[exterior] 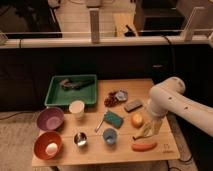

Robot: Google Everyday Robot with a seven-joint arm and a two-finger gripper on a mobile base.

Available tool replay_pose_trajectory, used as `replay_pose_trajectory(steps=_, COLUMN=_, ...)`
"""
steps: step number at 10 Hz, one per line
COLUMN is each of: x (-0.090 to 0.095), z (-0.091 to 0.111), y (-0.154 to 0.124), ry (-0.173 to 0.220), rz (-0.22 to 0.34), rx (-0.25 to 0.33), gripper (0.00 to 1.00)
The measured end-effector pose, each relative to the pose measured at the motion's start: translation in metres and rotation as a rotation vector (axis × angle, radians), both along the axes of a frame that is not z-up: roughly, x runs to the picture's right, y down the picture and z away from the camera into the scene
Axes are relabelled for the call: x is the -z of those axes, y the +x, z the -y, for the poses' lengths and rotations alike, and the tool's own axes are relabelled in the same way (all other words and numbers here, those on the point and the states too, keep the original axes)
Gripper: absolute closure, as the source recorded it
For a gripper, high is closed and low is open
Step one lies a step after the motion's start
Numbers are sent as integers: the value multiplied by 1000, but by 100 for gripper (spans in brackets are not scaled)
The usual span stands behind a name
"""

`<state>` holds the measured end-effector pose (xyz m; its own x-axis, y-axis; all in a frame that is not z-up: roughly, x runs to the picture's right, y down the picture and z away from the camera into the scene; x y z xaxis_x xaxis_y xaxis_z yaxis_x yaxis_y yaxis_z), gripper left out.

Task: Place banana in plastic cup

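The jaws hang at the end of the white arm [172, 102], well above the tabletop [95, 156] near its right edge, over the banana [144, 131]. Whether they are apart or together cannot be told. The banana lies on the tabletop under them, towards the front right corner, between a round orange fruit [137, 120] behind it and a red-orange stick [144, 146] at the front edge.

Leftwards along the front stand a blue cup [110, 136] and a metal cup [80, 139], with a green sponge [114, 118] behind the blue one. A pale cup [76, 108] stands mid-left, just in front of a green tray [55, 92] at the back left corner. A purple bowl [50, 119] and an orange bowl [46, 142] sit along the left edge. Any print is too blurred to read.
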<state>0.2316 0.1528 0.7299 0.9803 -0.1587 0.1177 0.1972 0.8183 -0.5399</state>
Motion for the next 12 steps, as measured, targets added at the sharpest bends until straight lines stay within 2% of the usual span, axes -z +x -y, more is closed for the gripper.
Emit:
replay_pose_trajectory(steps=8, x=-46, z=-41, y=0, ry=-34, rz=65, rx=-38, gripper=20)
replay_pose_trajectory(steps=12, x=-63, z=-51, y=3, ry=-50, rz=89, rx=-49, gripper=20)
